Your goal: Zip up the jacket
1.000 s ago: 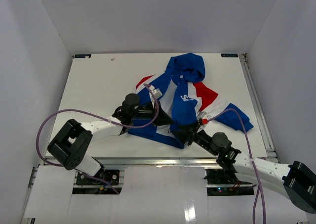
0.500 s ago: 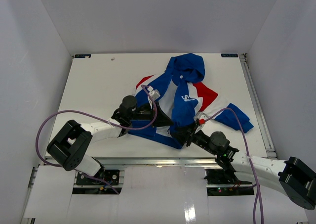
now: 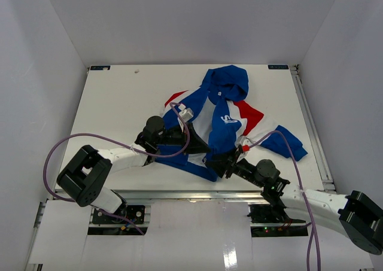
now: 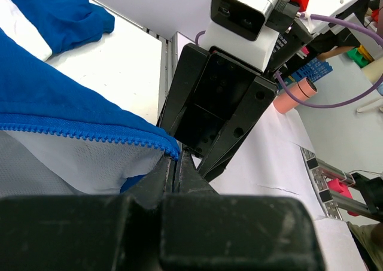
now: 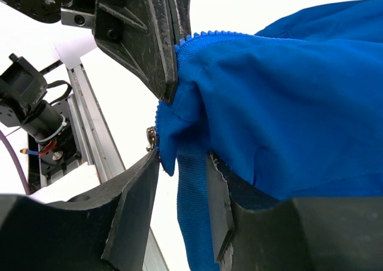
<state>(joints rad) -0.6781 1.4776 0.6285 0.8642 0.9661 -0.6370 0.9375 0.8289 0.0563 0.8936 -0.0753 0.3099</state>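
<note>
The royal-blue jacket (image 3: pixel 224 103) lies open on the white table (image 3: pixel 119 97), hood at the far end, with red and white sleeve panels. My left gripper (image 3: pixel 206 146) is shut on its zipper edge near the bottom hem; the left wrist view shows the blue zipper teeth (image 4: pixel 90 133) running into the closed tips (image 4: pixel 177 158). My right gripper (image 3: pixel 216 162) faces it at the hem's corner. In the right wrist view its jaws (image 5: pixel 179 163) are parted around the blue ribbed hem (image 5: pixel 194 223), with the metal zipper slider (image 5: pixel 152 137) by the left finger. The left gripper's fingers (image 5: pixel 149 37) are just above.
The table's front rail (image 3: pixel 179 194) runs just below both grippers. Purple cables (image 3: pixel 54 151) loop off each arm. White walls enclose the table on three sides. A metal rail (image 3: pixel 311 121) lines the right edge.
My right gripper has slid a little left along the bottom hem, closer to the left gripper. The left gripper has stayed on the zipper edge, shifting only slightly.
</note>
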